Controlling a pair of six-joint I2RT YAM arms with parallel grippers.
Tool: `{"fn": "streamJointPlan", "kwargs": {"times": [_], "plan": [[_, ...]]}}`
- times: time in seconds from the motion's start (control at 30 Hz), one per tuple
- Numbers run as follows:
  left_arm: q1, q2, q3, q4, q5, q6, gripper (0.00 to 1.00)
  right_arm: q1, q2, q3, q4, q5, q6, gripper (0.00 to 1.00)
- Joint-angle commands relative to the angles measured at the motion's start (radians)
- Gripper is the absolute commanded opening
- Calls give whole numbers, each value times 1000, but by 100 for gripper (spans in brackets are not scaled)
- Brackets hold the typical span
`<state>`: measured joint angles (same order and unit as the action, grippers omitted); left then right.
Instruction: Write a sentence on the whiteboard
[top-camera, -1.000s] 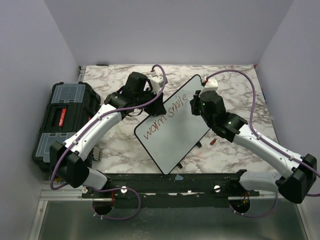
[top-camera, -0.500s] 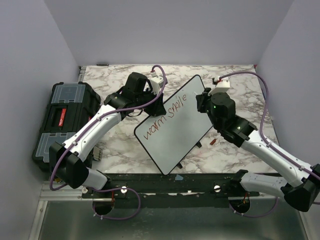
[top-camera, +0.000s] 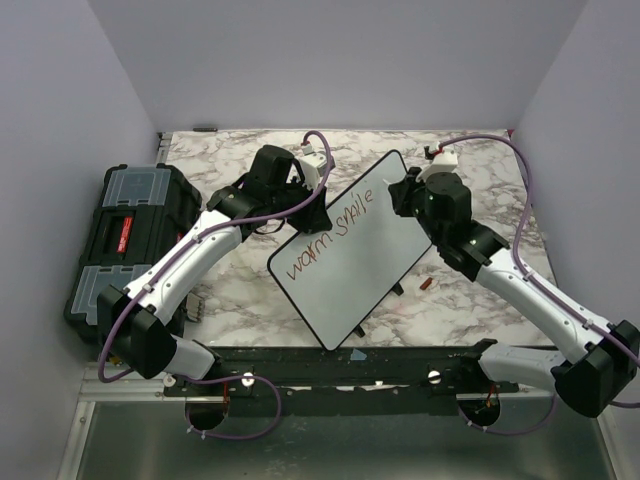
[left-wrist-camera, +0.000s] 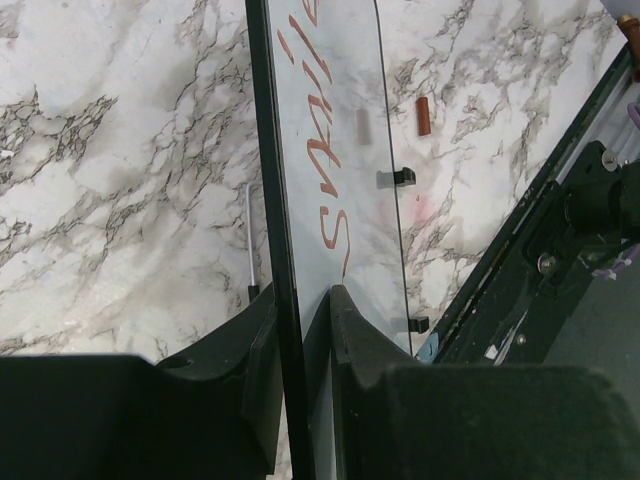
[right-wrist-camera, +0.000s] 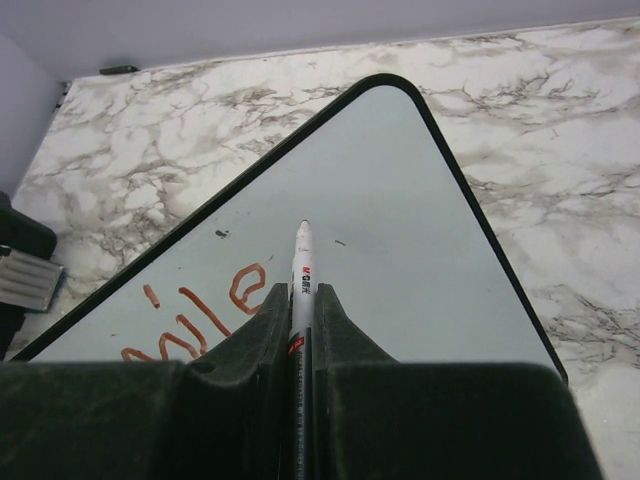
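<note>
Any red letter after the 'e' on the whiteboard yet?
No, in the right wrist view the red writing ends at the e, and the whiteboard past it shows no red strokes.

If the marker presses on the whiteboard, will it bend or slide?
Probably stiff: the whiteboard shows a straight rim in the left wrist view. It looks thin, so it is likely light for its size. Its face is glossy, and it might slide on the marble table if the left end effector released its rim.
</note>
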<state>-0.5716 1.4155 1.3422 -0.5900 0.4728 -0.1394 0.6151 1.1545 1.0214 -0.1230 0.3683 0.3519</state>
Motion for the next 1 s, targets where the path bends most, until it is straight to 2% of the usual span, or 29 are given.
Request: {"fn": "streamJointPlan", "kwargs": {"times": [0.0,0.97], "plan": [[-22,-10,-23,-69,-2,63,0,-10,15,3,42,-74,17,1],[-21,-9,-20,-71,-3,63,0,-18,53,-12,40,-171,26,1]]}}
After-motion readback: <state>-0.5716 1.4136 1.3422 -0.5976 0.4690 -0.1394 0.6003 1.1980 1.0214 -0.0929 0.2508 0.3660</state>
